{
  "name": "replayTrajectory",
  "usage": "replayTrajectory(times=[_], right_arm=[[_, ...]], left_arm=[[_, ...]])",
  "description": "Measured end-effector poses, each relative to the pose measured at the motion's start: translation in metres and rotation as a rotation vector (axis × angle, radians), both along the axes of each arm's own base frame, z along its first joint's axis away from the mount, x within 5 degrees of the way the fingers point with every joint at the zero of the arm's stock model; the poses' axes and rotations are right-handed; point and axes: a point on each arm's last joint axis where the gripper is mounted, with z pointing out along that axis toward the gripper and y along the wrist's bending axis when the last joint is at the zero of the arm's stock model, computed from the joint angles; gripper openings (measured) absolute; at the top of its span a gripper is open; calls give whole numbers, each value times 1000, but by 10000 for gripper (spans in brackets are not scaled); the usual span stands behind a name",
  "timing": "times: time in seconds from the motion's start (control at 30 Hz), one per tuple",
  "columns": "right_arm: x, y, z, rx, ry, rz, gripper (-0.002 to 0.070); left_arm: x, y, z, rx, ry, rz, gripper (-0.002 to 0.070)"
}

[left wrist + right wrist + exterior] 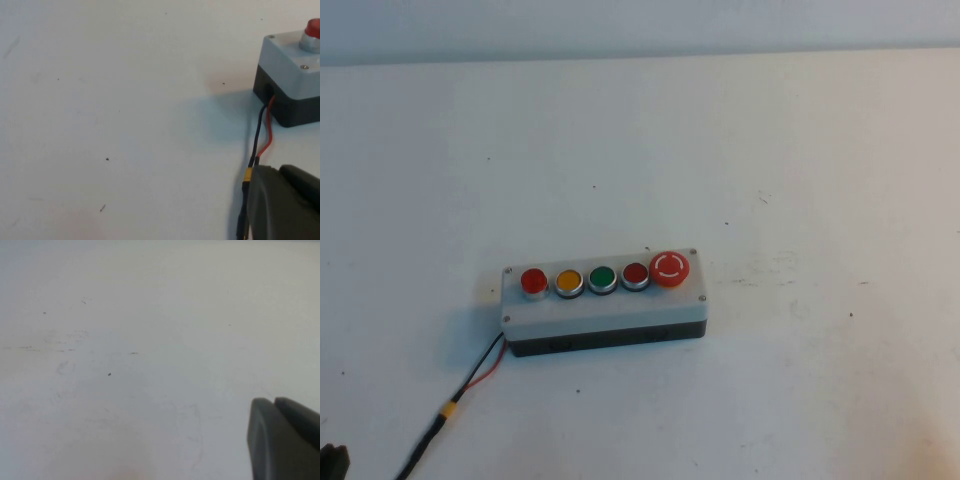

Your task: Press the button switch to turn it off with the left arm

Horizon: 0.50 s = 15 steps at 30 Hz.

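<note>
The grey box (610, 312) lies on the white table with a row of buttons on top. The button switch (534, 281) is the bright-red, silver-ringed button at the box's left end; it also shows in the left wrist view (313, 29). My left gripper (276, 168) is shut and empty, low over the table beside the box's cable, short of the box's left end. Only a black bit of it shows at the high view's bottom left corner (332, 462). My right gripper (273, 401) is shut and empty over bare table, outside the high view.
Along the row from the switch come a yellow button (569, 280), a green button (603, 278), a darker red button (635, 274) and a large red mushroom button (671, 267). A black and red cable (470, 385) runs from the box's left end toward the table's front edge.
</note>
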Motion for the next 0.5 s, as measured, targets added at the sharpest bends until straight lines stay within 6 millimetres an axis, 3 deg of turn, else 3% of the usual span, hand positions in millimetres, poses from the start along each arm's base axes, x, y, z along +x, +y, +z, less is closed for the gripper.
replayTrajectory(times=[0.5], right_arm=[[0,0,0,0,0,0,-16]], left_arm=[[0,0,-1,-1,6,1,-2]])
